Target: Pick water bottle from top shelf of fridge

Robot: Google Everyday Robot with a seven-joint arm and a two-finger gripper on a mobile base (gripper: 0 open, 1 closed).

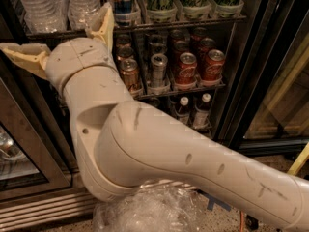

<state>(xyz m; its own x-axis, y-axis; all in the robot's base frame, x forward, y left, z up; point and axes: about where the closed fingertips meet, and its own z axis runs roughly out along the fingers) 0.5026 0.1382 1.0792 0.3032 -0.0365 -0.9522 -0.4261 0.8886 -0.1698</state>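
Hand (56, 26) hangs spread open at the fridge (244, 81) top shelf (193, 24), before water bottles (36, 6).

Red soda cans (186, 69) are standing mid-frame beside a silver can (158, 66); small white-capped bottles (182, 111) are sitting below them, and crumpled clear plastic (145, 211) is lying at bottom centre.

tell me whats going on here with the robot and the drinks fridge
A robot arm is reaching up at the fridge for a water bottle. Its claw is open at the left end of the top shelf, level with the base of the bottles. Nothing is gripped yet: the bottles stand on the shelf, and the soda cans on the rack below are untouched.
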